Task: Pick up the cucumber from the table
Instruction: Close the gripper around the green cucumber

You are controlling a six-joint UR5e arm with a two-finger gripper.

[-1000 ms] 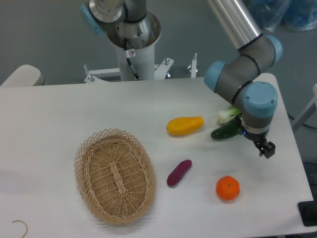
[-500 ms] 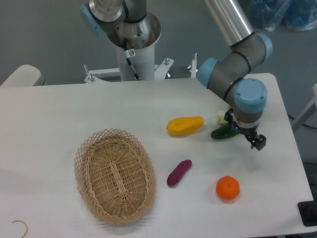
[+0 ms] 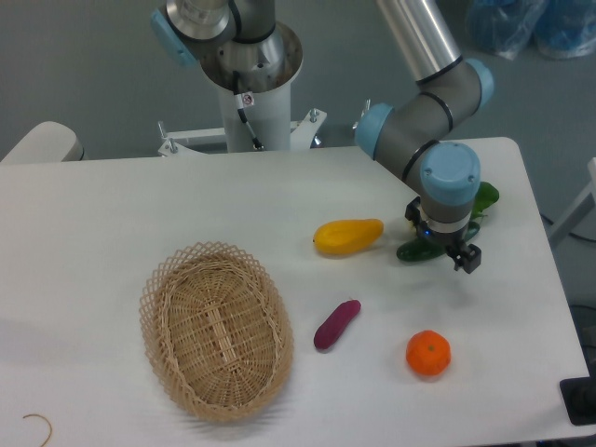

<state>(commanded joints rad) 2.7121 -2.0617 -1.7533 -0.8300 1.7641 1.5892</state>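
Hanging over the right part of the table (image 3: 140,205), the gripper (image 3: 463,258) sat right above the cucumber's (image 3: 416,250) middle, with the wrist covering part of it. The cucumber's dark green left half and right tip showed, lying on the tabletop just right of the yellow fruit (image 3: 347,236). The fingers were wide apart; couldn't tell whether they touched the cucumber. A green leafy vegetable (image 3: 484,197) poked out behind the wrist, near the right table edge. Open tabletop lay left of and behind the yellow fruit. The purple piece (image 3: 336,324) and the orange (image 3: 428,354) were nearer the front edge, well apart from the gripper. The wicker basket (image 3: 216,328) at front left held nothing visible.
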